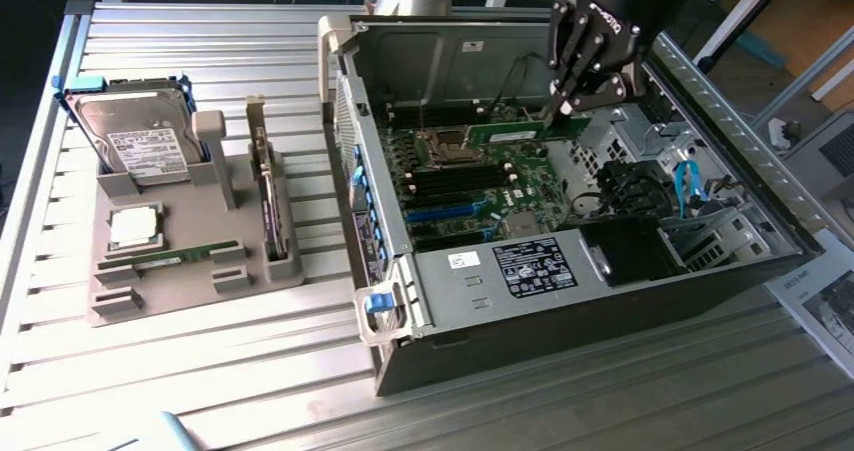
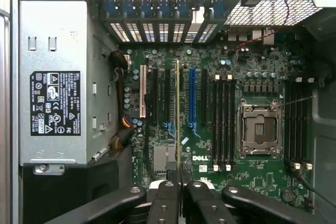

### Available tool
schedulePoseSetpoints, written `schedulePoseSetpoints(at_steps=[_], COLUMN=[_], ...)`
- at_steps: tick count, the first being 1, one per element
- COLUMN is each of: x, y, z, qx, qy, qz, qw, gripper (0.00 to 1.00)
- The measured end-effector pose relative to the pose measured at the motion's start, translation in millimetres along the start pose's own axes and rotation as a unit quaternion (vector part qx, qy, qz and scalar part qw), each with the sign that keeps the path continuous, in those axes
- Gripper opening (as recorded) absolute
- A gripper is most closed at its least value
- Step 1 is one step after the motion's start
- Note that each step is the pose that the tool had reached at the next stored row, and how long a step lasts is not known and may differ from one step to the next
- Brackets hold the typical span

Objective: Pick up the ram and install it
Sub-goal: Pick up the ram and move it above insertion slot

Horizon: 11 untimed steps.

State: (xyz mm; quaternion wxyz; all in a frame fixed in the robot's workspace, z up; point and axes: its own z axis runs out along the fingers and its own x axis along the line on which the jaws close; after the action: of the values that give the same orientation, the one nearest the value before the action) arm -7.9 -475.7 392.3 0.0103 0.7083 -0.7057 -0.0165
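My gripper [image 1: 565,109] hangs inside the open computer case [image 1: 561,281], shut on the ram [image 1: 514,129], a slim green stick held above the motherboard [image 1: 487,186]. In the wrist view the ram [image 2: 178,114] shows edge-on as a thin line running out from between the black fingers [image 2: 167,192], over the expansion slots. The black memory slots [image 2: 224,121] lie to one side of it, next to the open processor socket [image 2: 260,129]. A further set of memory slots [image 2: 296,124] lies beyond the socket.
A grey holder [image 1: 174,286] at the exterior view's left carries a hard drive [image 1: 140,141], a silver processor [image 1: 134,227], another green stick [image 1: 180,258] and an upright card [image 1: 274,206]. The power supply [image 2: 52,82] and drive cage [image 1: 694,236] crowd the case's inside.
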Motion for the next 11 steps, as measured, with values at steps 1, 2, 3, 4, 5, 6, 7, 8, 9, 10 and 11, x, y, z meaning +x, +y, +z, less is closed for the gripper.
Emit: schedulePoseSetpoints(at_steps=[1, 2, 3, 4, 5, 6, 7, 8, 9, 10, 11], x=[-3.7, -9.1, -13.1, -17.0, -20.3, -23.9, -28.3, -32.0, -36.5, -39.3, -48.2], y=[0.0, 0.0, 0.0, -0.1, -0.1, -0.1, -0.1, -0.1, -0.2, -0.2, -0.2], z=[0.1, 0.2, 0.2, 0.3, 0.4, 0.4, 0.4, 0.6, 0.7, 0.6, 0.8], qx=[0.0000, 0.0000, 0.0000, 0.0000, 0.0000, 0.0000, 0.0000, 0.0000, 0.0000, 0.0000, 0.0000], qy=[0.0000, -0.0001, 0.0000, 0.0000, -0.0001, 0.0000, 0.0000, 0.0000, -0.0001, 0.0000, -0.0001], qz=[0.000, 0.000, 0.000, 0.000, 0.000, 0.000, 0.000, 0.000, 0.000, 0.000, 0.000], qw=[1.0000, 1.0000, 1.0000, 1.0000, 1.0000, 1.0000, 1.0000, 1.0000, 1.0000, 1.0000, 1.0000], gripper=[0.12, 0.12, 0.12, 0.12, 0.12, 0.12, 0.12, 0.12, 0.12, 0.12, 0.12])
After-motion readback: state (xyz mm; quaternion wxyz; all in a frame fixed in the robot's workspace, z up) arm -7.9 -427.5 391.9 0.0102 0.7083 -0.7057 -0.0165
